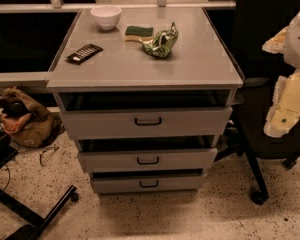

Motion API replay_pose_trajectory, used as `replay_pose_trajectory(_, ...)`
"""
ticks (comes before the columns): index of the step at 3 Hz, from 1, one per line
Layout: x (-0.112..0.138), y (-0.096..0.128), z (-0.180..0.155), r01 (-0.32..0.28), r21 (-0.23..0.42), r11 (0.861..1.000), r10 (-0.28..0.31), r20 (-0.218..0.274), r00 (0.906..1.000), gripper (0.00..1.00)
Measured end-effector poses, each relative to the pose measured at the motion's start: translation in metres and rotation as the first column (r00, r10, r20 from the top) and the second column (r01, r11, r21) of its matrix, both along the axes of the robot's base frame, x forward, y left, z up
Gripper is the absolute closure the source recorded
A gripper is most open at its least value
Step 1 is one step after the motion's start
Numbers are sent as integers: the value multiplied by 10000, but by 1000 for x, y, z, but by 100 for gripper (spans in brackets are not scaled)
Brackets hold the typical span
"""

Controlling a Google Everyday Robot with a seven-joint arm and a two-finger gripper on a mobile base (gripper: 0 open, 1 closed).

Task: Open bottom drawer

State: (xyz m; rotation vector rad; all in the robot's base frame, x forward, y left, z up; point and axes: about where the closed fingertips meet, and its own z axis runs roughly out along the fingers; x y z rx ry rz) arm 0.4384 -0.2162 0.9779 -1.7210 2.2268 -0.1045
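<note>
A grey cabinet (145, 66) has three drawers, each with a black bar handle. The bottom drawer (115, 185) has the slimmest front, with its handle (149, 184) at the centre. It stands slightly pulled out, with a dark gap above its front. The middle drawer (110, 161) and the top drawer (105, 124) also stand pulled out. My gripper (288, 104), cream-coloured, is at the right edge of the view, in front of a black chair. It is well to the right of the drawers and touches none of them.
On the cabinet top are a white bowl (106, 16), a sponge (139, 32), a crumpled green bag (161, 42) and a black-wrapped snack bar. A black office chair (260, 129) stands at the right. A brown bag (27, 116) and a black chair base (35, 211) are at the left.
</note>
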Motion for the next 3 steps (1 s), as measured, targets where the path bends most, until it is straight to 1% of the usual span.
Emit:
replay_pose_trajectory(1,0,0,0,0,1,10000,0,0,10000,0)
replay_pose_trajectory(2,1,0,-29,148,589,9982,-143,-75,9999,0)
replay_pose_trajectory(3,14,16,-102,101,1370,9905,-48,-386,9992,0)
